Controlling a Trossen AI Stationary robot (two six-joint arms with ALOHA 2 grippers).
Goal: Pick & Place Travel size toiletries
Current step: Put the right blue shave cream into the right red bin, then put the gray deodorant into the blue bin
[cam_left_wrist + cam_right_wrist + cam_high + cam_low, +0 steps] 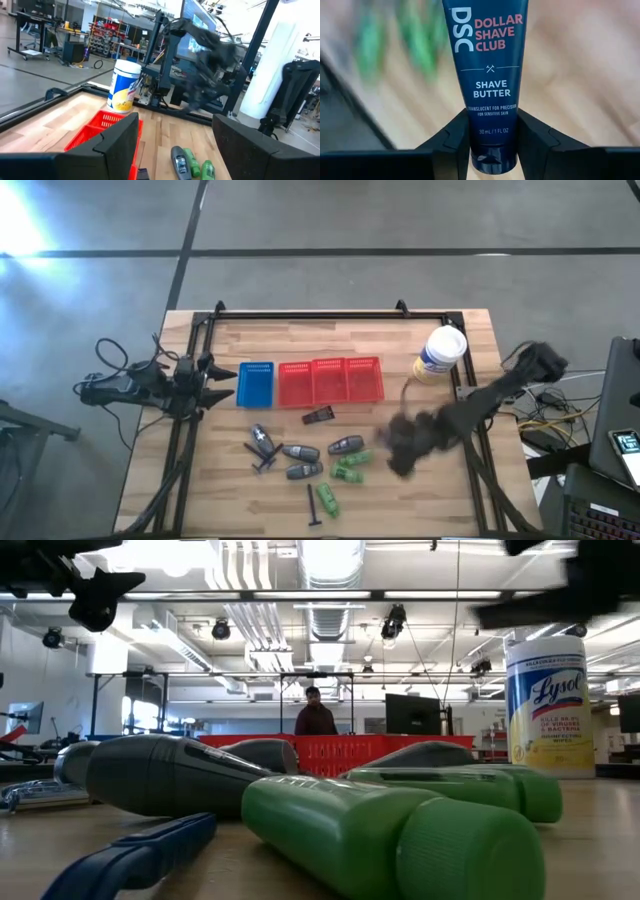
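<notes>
- We see a pale wooden table (pixel 420 490) ringed by a black frame, with an open workshop floor behind it and a person (pixel 315 718) standing far off in the room.
- At the left edge the left gripper (pixel 218 373) waits above the table, its fingers spread apart and empty, just left of the blue basket (pixel 256 384).
- To the right of that basket sits the row of red baskets (pixel 331 380), with a dark flat packet (pixel 319 416) lying just near of them.
- Nearer to us the toiletries lie scattered: a black razor stick (pixel 262 456), grey oval bottles (pixel 302 452), green bottles (pixel 351 469), and another razor stick (pixel 312 507) beside a green bottle (pixel 329 500).
- Right of this cluster the right gripper (pixel 403 446) hovers over the table, its fingers clamped on the cap end of a dark blue shave butter tube (pixel 487 75).
- At the far right stands the white wipes tub (pixel 441 356).
</notes>
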